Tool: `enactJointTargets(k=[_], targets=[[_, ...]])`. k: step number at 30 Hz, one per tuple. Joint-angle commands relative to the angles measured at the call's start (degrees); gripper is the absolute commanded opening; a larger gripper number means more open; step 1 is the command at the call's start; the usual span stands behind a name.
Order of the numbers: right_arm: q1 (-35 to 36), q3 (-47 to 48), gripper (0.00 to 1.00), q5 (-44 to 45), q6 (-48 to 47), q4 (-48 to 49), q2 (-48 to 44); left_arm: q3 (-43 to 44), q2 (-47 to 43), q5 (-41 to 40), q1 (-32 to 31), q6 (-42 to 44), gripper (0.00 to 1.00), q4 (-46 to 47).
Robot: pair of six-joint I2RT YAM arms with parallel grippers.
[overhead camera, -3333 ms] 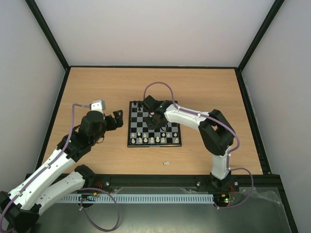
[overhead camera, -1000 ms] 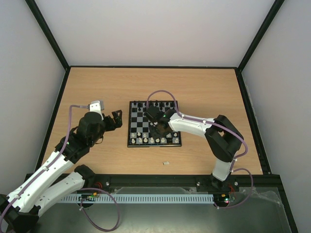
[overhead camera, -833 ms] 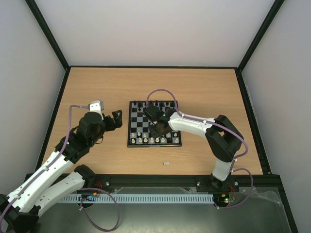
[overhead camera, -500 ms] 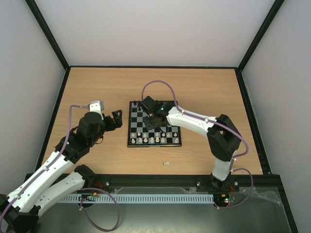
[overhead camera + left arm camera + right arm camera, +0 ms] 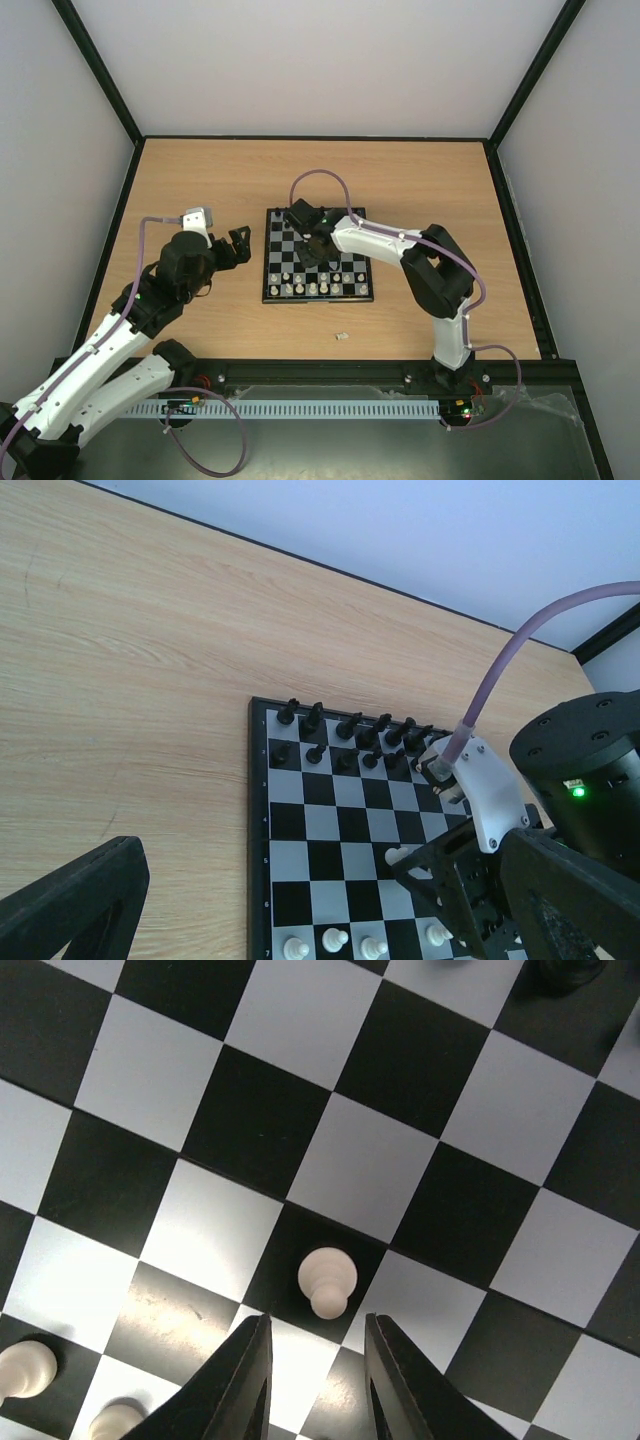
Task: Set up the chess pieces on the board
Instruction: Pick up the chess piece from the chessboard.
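- The chessboard (image 5: 284, 254) lies flat near the middle of the tabletop (image 5: 200, 180), about midway between its left and right edges.
- Black pieces (image 5: 348, 726) stand in two rows along the board's far edge. The right end of those rows is hidden behind the right arm.
- White pieces (image 5: 312, 289) stand in two rows along the board's near edge.
- One white pawn (image 5: 326, 1280) stands upright on a black square in the board's middle, apart from both sets.
- The right gripper (image 5: 316, 1355) hangs over the middle of the board, pointing down at it. Its fingers (image 5: 245, 1380) stand only narrowly parted, and the gap between them is empty.
- The pawn sits just ahead of those fingertips, in line with the gap and not pinched. Whether a tip touches its base cannot be told.
- The left gripper (image 5: 238, 246) is off the board, just beside its left edge over bare wood. Its jaws are spread wide and hold nothing. One of its fingers (image 5: 70, 900) shows in the lower left corner of the left wrist view.
- A loose pale piece (image 5: 342, 337) lies on the tabletop between the board's near edge and the tabletop's near edge. It is too small to tell which kind it is.
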Motion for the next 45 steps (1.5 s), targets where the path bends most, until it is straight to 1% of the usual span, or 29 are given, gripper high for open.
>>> enactJointTargets(k=[1, 7, 10, 16, 19, 21, 25, 37, 45], targets=[[-0.6, 1.8, 0.27, -0.3, -0.9, -1.7, 0.8, 0.1, -0.3, -1.0, 0.1, 0.6, 1.00, -0.8], [-1.1, 3.3, 0.26, -0.5, -1.1, -1.6, 2.0, 0.0, -0.3, -1.2, 0.1, 0.7, 0.99, -0.7], [-1.3, 4.1, 0.20, -0.9, -1.4, -1.6, 2.9, 0.0, -0.3, -1.3, 0.1, 0.7, 1.00, -0.8], [-1.5, 4.2, 0.19, -1.1, -1.6, -1.4, 4.0, 0.2, -0.3, -1.4, 0.1, 0.8, 0.99, -0.9], [-1.6, 4.2, 0.16, -1.2, -1.6, -1.1, 4.2, 0.3, -0.4, -1.4, 0.1, 0.8, 0.99, -1.0], [-1.6, 4.2, 0.11, -1.2, -1.7, -1.2, 4.2, 0.3, -0.4, -1.4, 0.1, 0.9, 0.99, -1.1], [-1.6, 3.9, 0.06, -1.6, -1.6, -1.5, 3.2, 0.4, -0.5, -1.4, 0.1, 0.7, 0.99, -1.2], [-0.1, -3.4, 0.05, -3.2, -0.8, -2.6, -5.1, -0.1, 0.6, -0.8, 0.1, 0.7, 0.99, 0.1], [2.2, -5.3, 0.05, -3.8, 0.1, -2.5, -5.9, -0.4, 1.0, -0.5, 0.1, 0.6, 1.00, 0.7]])
